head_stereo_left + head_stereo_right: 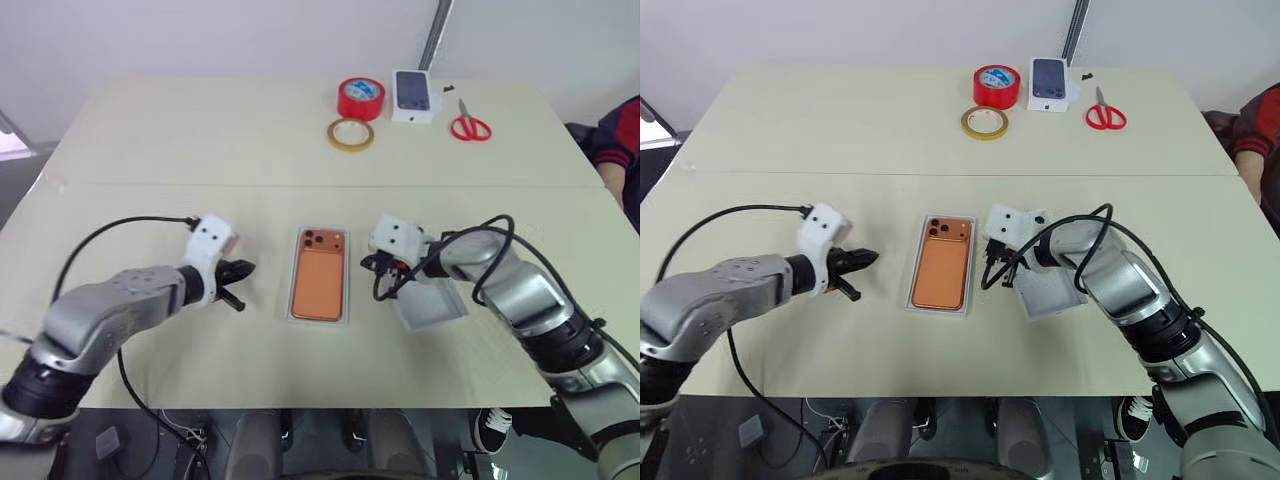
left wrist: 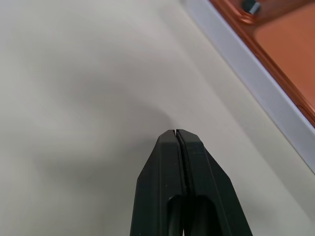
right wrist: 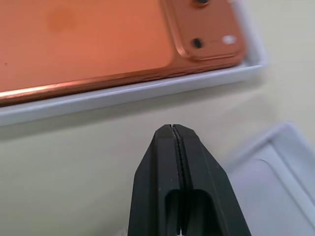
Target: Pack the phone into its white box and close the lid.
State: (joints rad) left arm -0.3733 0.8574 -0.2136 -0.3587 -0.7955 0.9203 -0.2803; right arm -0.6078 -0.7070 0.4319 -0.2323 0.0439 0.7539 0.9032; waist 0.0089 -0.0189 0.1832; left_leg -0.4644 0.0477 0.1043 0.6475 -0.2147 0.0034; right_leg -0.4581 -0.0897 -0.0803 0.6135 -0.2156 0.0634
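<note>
The orange phone (image 1: 320, 278) lies camera side up inside the shallow white box (image 1: 291, 290) at the middle of the table. My left gripper (image 1: 246, 270) is shut on nothing, just left of the box and pointing at it; the box's wall (image 2: 256, 83) runs ahead of the tips. On the other side my right gripper (image 1: 384, 277) is also shut and empty, close to the box's right wall (image 3: 123, 98) near the phone's lenses. The white lid (image 1: 432, 305) lies flat on the table beneath my right hand, its hollow side up.
At the far side of the table stand a red tape roll (image 1: 360, 98), a yellow tape ring (image 1: 350, 133), a small white box with a dark phone picture (image 1: 415, 95) and red scissors (image 1: 470, 127). A person's sleeve (image 1: 620, 140) shows at the right edge.
</note>
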